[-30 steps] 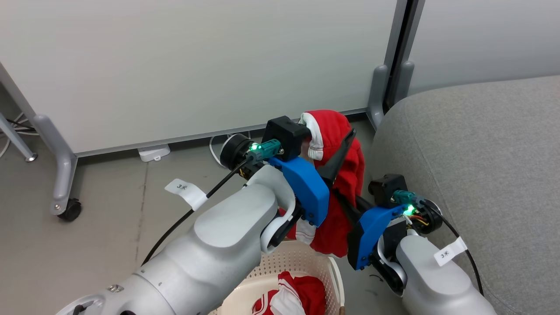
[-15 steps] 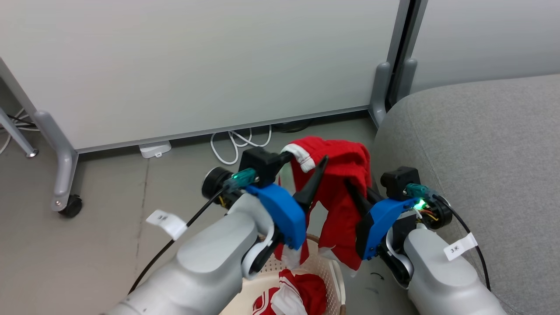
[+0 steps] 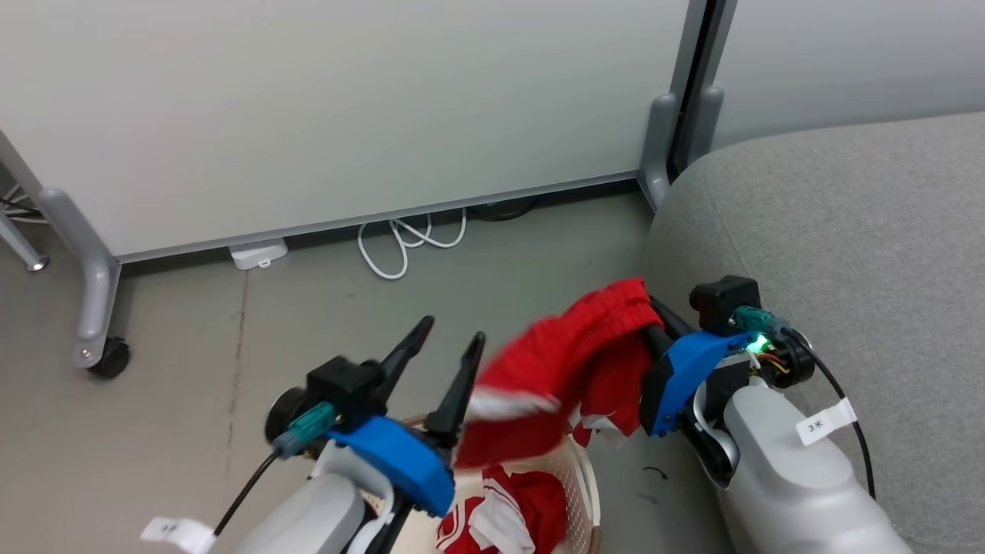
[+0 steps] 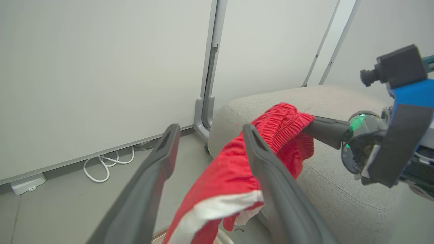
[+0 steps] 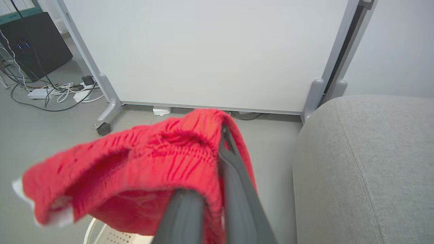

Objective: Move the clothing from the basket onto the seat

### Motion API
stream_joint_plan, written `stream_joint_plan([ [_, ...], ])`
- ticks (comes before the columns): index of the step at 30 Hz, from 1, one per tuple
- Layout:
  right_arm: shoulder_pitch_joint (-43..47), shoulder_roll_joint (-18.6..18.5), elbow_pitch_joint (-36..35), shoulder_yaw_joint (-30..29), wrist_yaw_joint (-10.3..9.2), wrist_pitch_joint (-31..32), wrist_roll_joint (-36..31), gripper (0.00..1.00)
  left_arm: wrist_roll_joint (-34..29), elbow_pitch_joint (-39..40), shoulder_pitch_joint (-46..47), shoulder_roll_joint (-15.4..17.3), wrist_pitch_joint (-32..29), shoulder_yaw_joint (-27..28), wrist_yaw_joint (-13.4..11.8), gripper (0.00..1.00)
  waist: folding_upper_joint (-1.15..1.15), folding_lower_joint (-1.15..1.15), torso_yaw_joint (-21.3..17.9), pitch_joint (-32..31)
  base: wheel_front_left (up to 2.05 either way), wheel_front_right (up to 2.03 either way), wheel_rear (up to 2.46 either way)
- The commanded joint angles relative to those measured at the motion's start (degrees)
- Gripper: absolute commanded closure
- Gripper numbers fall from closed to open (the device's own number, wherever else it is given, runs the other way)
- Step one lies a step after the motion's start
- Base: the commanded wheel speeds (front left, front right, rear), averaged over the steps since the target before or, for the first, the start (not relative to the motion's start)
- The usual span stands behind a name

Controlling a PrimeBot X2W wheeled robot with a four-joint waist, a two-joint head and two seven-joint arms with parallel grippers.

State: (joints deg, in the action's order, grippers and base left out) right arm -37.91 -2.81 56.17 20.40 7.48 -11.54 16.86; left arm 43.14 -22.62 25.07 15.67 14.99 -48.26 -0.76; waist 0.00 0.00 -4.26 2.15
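Now the right hand [image 3: 660,329] is clamped on the gathered waistband of a red garment [image 3: 569,362]. In the right wrist view its two dark fingers are pressed together with the cloth between them. That forearm rises from the lower right, close beside the rounded front edge of the grey seat [image 3: 846,231], with the fingers pointing up and to the left. The garment hangs in the air from this grip, draped leftward and down above the basket [image 3: 591,481]; its white-trimmed end is blurred. The left hand [image 3: 452,332] sits at the lower left, its fingers spread wide with nothing between them, pointing up and slightly right. The garment's loose end lies just beside the outer face of that hand's right finger [image 4: 271,183]; whether it touches is hard to tell. A second garment [image 3: 527,515], red with white stripes, lies inside the basket, which stands on the floor [image 3: 192,346] next to the seat.
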Motion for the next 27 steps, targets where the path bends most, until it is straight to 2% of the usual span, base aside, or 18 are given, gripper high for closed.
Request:
stream_joint_plan([
  [1,-0.94,-0.15,0.11,-0.40,0.03,-0.30,-0.29,1.00,-1.05,1.13,-1.42,0.51,0.27,1.65,-0.37,0.00,0.00,0.00,-0.22,0.08,0.00,0.00,0.00],
  [11,-0.88,-0.16,-1.14,-0.80,0.03,-0.32,-0.51,1.00,-11.48,8.54,-11.93,2.54,0.27,14.35,-0.89,0.00,0.00,0.00,-3.93,0.34,0.00,0.00,0.00],
  [18,-0.54,-0.15,-2.96,0.54,0.03,0.45,0.07,1.00,-17.81,12.61,-18.33,2.38,0.27,21.02,2.63,0.00,0.00,0.00,-8.79,0.74,0.00,0.00,0.00],
  [19,-0.54,-0.15,-2.96,0.54,0.03,0.45,0.07,1.00,-17.81,12.61,-18.33,2.38,0.27,21.02,2.63,0.00,0.00,0.00,-8.79,0.74,0.00,0.00,0.00],
  [21,-0.20,-0.14,-3.55,0.70,0.03,0.79,0.24,1.00,-19.63,12.68,-20.25,1.83,0.28,22.96,4.31,0.00,0.00,0.00,-10.77,1.08,0.00,0.00,0.00],
  [27,0.68,-0.14,-4.43,0.59,0.03,0.97,0.30,1.00,-21.72,12.09,-20.93,0.44,0.27,25.21,6.08,0.00,0.00,0.00,-13.63,1.76,0.00,0.00,0.00],
])
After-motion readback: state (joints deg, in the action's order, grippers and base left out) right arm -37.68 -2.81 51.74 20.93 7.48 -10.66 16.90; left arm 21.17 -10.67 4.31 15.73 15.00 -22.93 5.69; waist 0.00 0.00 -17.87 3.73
